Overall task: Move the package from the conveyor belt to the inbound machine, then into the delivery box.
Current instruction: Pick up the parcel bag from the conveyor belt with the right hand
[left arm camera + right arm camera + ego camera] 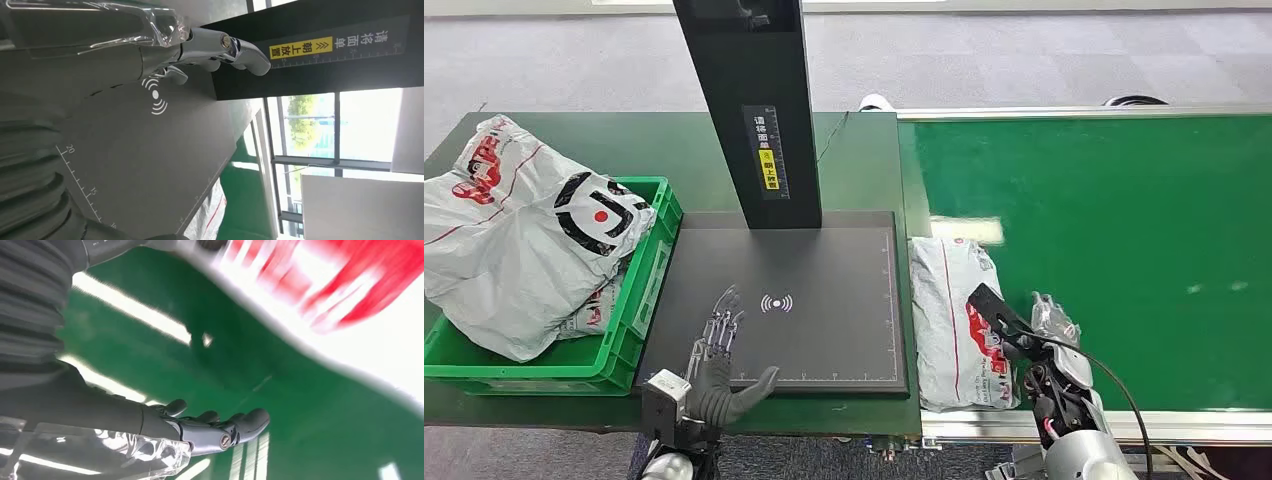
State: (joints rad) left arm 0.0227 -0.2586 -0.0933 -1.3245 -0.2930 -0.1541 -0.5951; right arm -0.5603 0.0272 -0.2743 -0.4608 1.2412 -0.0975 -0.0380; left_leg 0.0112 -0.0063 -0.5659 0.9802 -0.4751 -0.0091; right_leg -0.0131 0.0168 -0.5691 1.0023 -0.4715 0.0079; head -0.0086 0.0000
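A white plastic package (954, 320) with red print lies at the near left end of the green conveyor belt (1104, 250), against the inbound machine. My right hand (1029, 340) is over the belt just right of the package, open, its thumb reaching over the package's edge; the package (350, 295) shows blurred beside it in the right wrist view. My left hand (719, 365) hovers open over the near part of the black inbound machine plate (824, 270), fingers (220, 47) stretched toward the scan symbol (156, 95). The green delivery box (639, 300) stands left of the plate.
Several white bags (514, 230) with red and black print pile high in the delivery box. The machine's black post (749, 100) rises from the back of the plate. The belt's metal rail (1124, 425) runs along its near edge.
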